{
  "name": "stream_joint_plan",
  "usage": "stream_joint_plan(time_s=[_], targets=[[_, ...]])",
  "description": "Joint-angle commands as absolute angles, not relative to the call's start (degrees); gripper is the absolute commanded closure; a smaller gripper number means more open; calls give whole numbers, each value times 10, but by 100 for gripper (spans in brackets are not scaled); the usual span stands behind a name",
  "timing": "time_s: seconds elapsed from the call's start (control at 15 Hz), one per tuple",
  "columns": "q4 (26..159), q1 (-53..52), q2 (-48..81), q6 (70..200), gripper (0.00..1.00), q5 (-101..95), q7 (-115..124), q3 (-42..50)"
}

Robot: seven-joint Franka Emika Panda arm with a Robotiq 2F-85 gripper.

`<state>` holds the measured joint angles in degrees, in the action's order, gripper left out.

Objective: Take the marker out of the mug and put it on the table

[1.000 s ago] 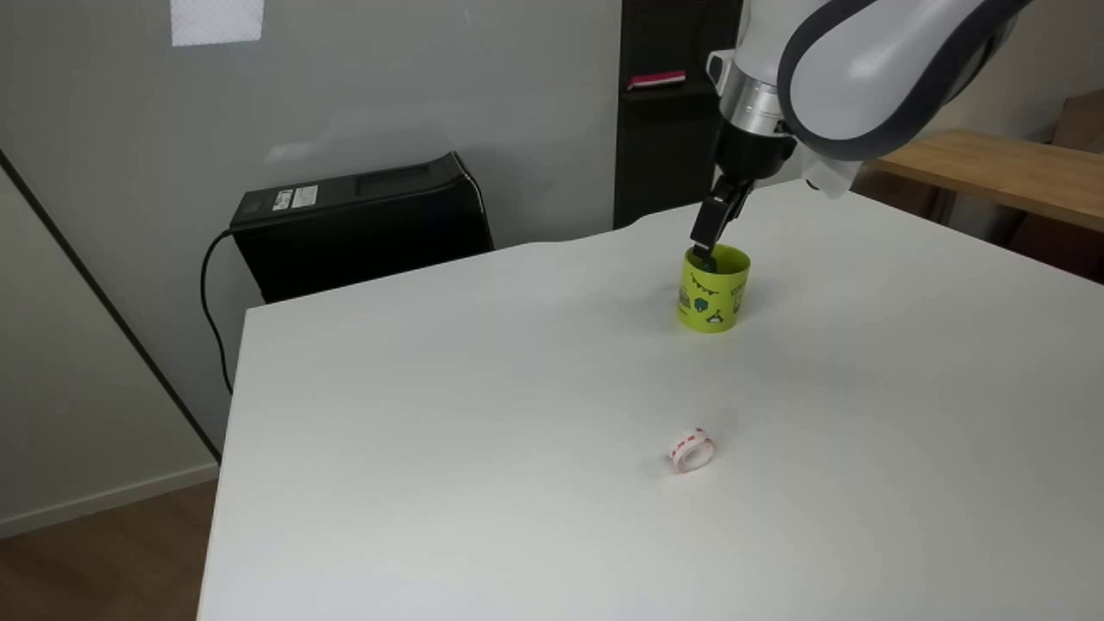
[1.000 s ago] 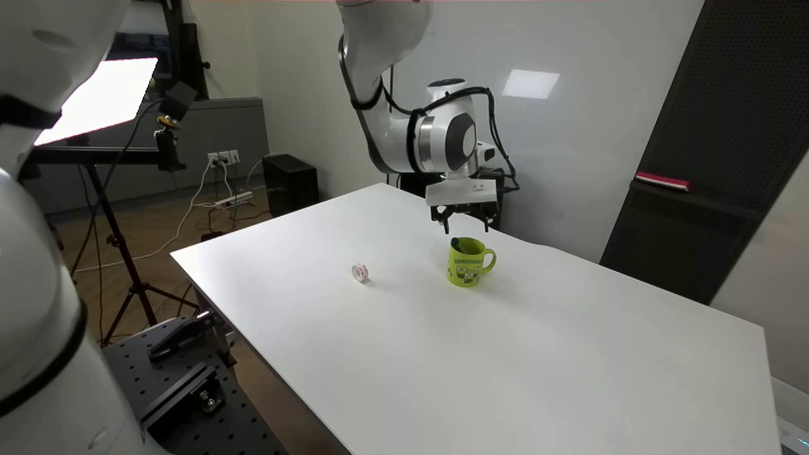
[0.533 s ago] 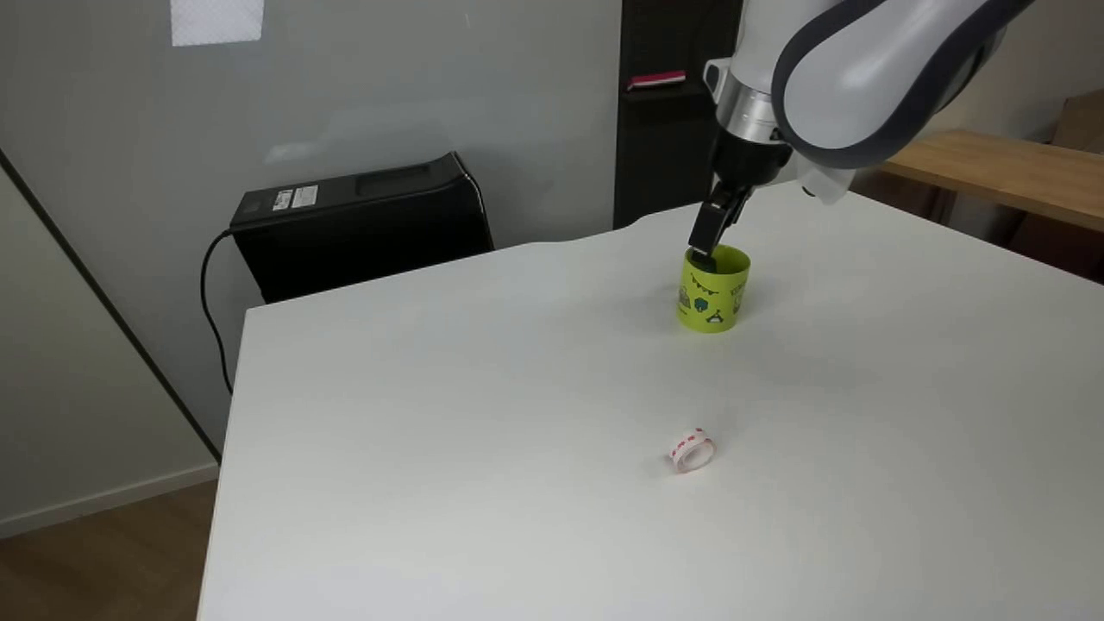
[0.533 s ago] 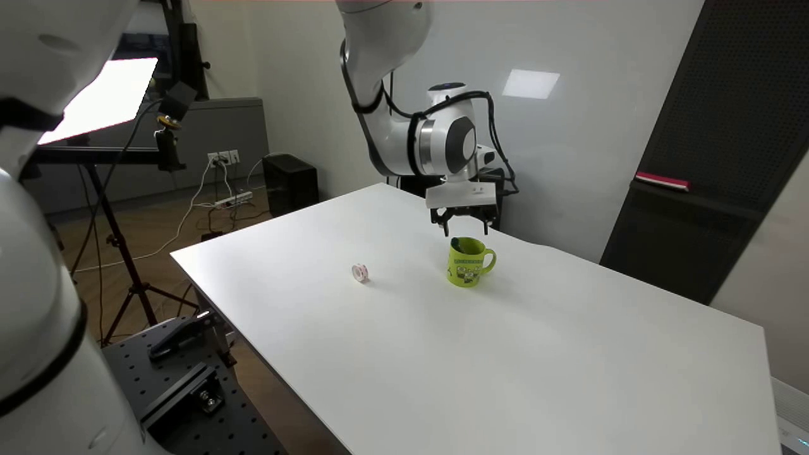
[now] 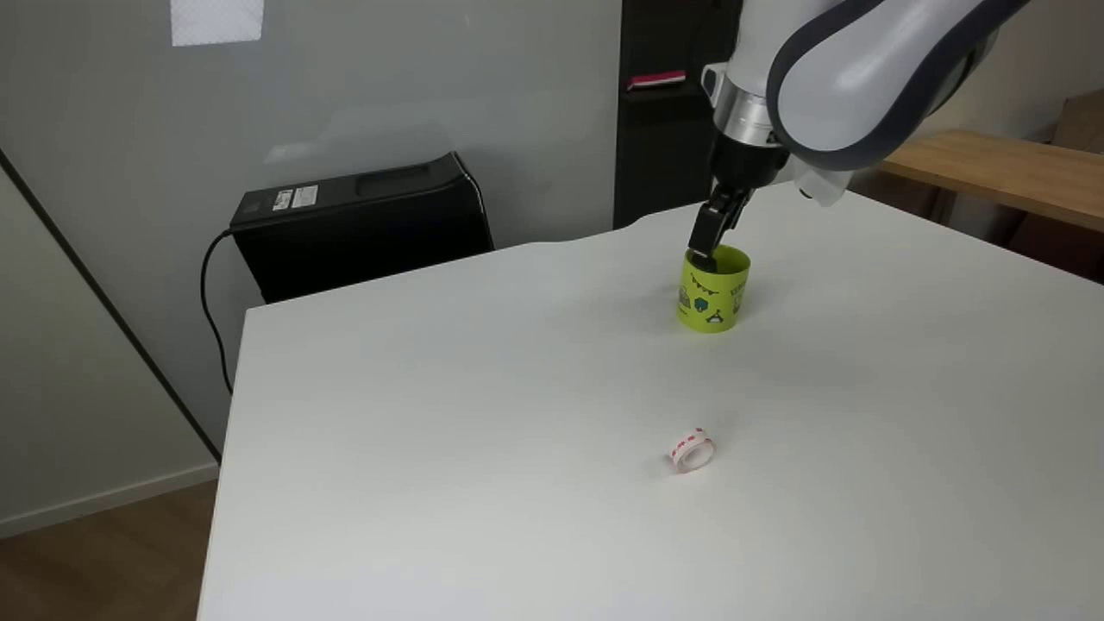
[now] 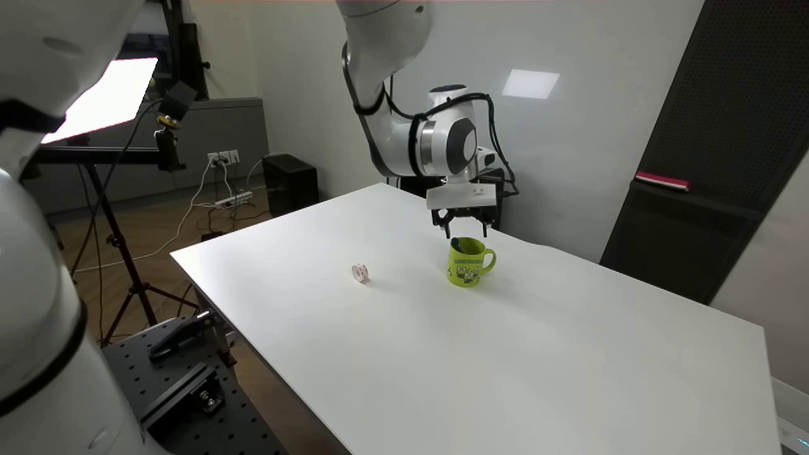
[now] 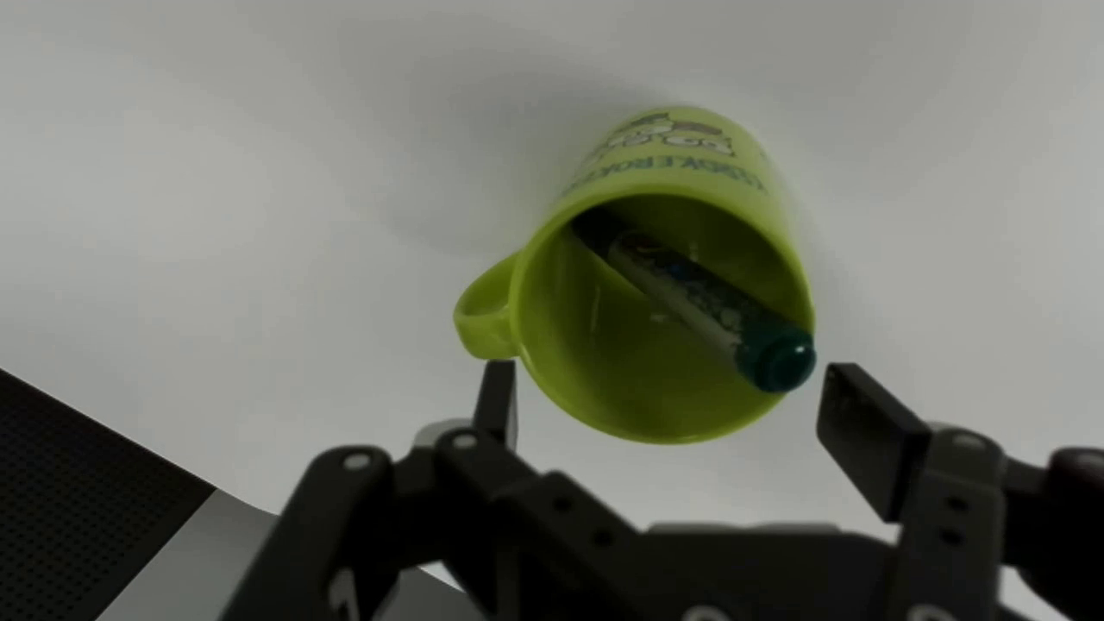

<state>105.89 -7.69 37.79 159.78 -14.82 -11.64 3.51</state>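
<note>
Your big white table doesn't have the marker on it yet, so the put-down is for later; I'd say you're lining up for the grab. The gripper hangs right over the mug, fingers spread about as wide as the mug's mouth looks in the wrist view, and it's not holding anything. The mug stands upright on the table. The marker leans inside it, dark green cap up at the rim near one fingertip; can't tell if they touch.

Next you'd probably want to shift towards the cap side so the cap is between the fingers, drop a bit, squeeze, then pull up along the lean so the mug doesn't come too. Clipping the rim is the main risk imo.

Headcount on and over the table, going down in size: one table, one gripper with two fingers, one mug, one marker, and one little white roll with red marks (tape, I guess), well apart from the mug.
</note>
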Motion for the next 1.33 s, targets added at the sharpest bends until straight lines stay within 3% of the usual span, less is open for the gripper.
stream_joint_plan(time_s=[0.0, 0.47, 0.53, 0.6, 0.73, 1.2, 1.27], targets=[[1033, -80, 391, 1582, 42, -157, -95, 37], [1028, -70, 390, 1569, 96, -148, -100, 30], [1027, -68, 390, 1566, 53, -146, -100, 29], [1026, -67, 390, 1564, 57, -145, -101, 28], [1024, -64, 390, 1560, 51, -144, -101, 27], [1023, -55, 395, 1557, 0, -140, -100, 26], [1023, -55, 395, 1556, 41, -140, -99, 26]])
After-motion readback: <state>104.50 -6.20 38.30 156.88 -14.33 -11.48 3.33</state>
